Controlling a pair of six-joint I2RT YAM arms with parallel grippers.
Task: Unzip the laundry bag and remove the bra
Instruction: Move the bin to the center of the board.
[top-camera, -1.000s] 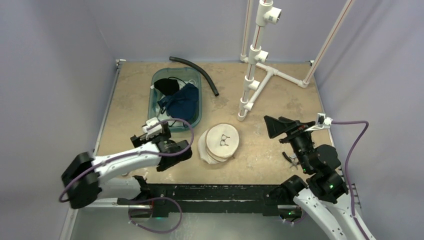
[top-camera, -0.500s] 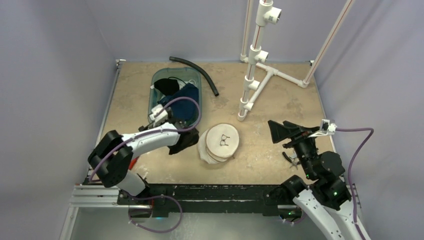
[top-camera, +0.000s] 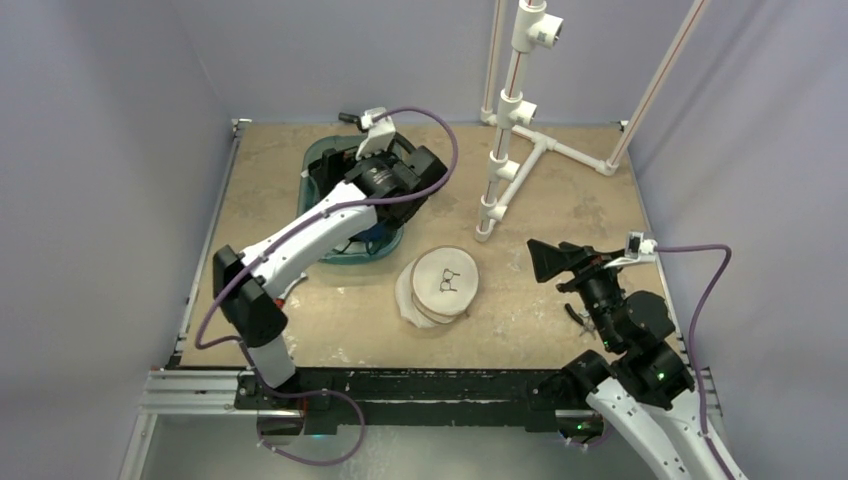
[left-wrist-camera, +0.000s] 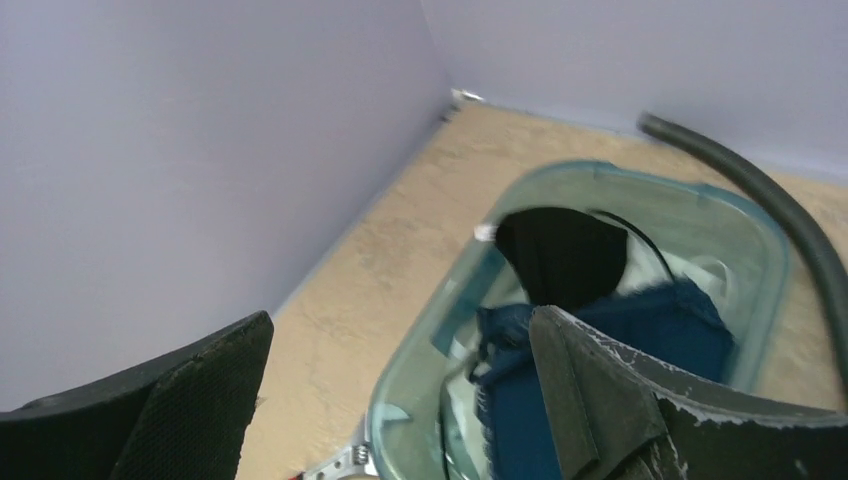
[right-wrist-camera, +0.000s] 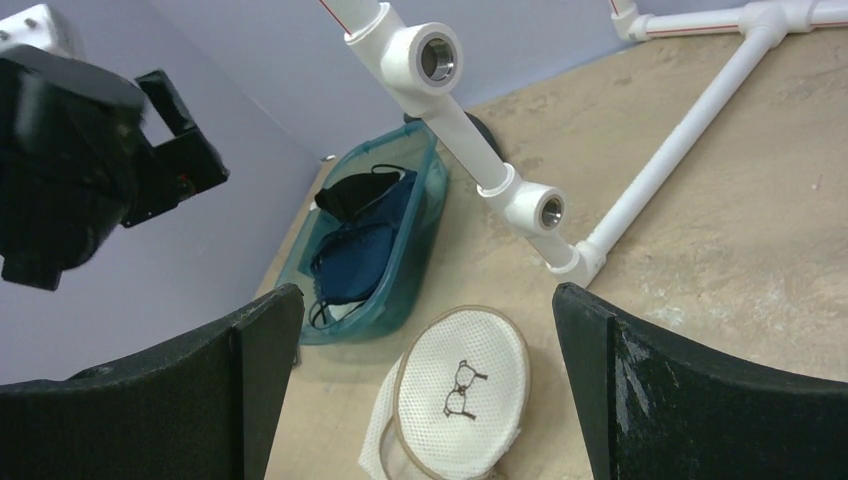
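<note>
The laundry bag (top-camera: 441, 283) lies mid-worktop (top-camera: 560, 190) toward the front edge, with bare surface around it. The left tool (left-wrist-camera: 400, 330) hovers wide open and empty over the teal tub (left-wrist-camera: 600, 171) near the left edge. The right tool (right-wrist-camera: 428, 295), equally wide and empty, hangs well right of the bag.

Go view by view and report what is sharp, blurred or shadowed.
Top external: soft, even light with faint shadows, and the laundry bag is sharp. Left wrist: the whole frame is slightly soft, the teal tub looks hazy, and there is no glare. Right wrist: the laundry bag is crisp, while the left arm at the upper left is blurred.
</note>
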